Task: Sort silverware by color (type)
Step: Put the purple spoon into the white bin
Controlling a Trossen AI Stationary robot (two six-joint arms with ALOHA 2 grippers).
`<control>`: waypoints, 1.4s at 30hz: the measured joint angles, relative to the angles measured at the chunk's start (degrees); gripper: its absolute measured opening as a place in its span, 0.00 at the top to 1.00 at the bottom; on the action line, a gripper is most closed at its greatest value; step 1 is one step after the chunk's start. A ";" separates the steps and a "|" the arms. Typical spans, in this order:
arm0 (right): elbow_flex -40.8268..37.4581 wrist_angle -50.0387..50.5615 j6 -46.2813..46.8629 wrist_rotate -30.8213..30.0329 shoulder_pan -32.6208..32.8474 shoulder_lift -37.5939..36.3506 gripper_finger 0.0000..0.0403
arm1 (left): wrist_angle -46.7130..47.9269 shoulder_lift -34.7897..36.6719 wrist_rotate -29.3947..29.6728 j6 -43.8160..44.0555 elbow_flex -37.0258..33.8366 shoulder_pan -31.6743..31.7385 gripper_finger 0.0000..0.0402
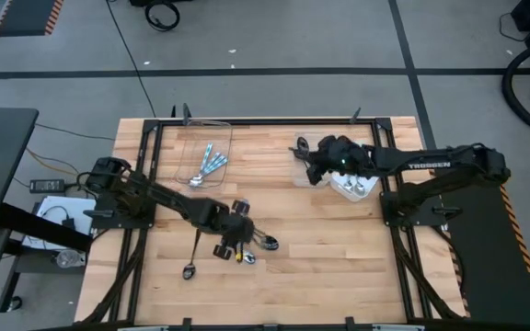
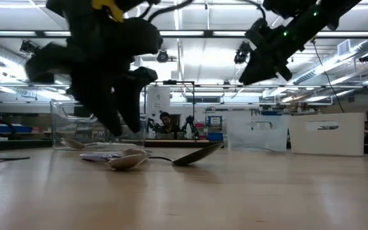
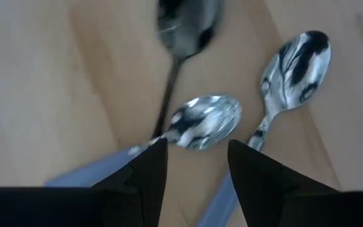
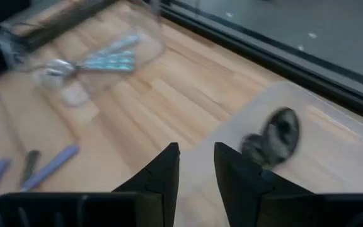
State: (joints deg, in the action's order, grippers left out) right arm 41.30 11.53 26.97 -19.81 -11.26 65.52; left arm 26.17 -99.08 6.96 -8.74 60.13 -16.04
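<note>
While the left claw (image 3: 197,173) gapes over a silver spoon (image 3: 203,122), the right claw (image 4: 196,165) hangs parted, empty.

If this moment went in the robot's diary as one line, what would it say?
left tool: open over shiny blue-handled spoon | right tool: open, empty, above clear plastic container holding dark spoon

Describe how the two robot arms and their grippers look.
Both arms are dark, near-black jointed links on black bases. The right arm carries white TROSSEN lettering and a small green light near its wrist; the left arm shows yellow near its wrist. The left gripper and right gripper each end in two matte black, wedge-shaped fingers.
</note>
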 joint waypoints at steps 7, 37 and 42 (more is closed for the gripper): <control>0.02 -1.47 2.79 -6.04 8.69 0.25 0.73 | -2.39 -1.66 10.62 -4.45 -0.02 -5.63 0.57; 0.04 -7.00 6.95 -16.61 24.66 5.17 0.73 | -6.50 -7.81 15.46 -2.38 -0.24 -8.01 0.75; -0.05 -6.79 7.43 -16.55 25.13 6.26 0.73 | -6.51 -7.83 15.97 -3.09 -0.25 -7.97 0.92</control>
State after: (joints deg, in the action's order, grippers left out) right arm 41.25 4.74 34.39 -36.36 13.87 71.79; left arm 19.66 -106.91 22.93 -11.83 59.88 -24.01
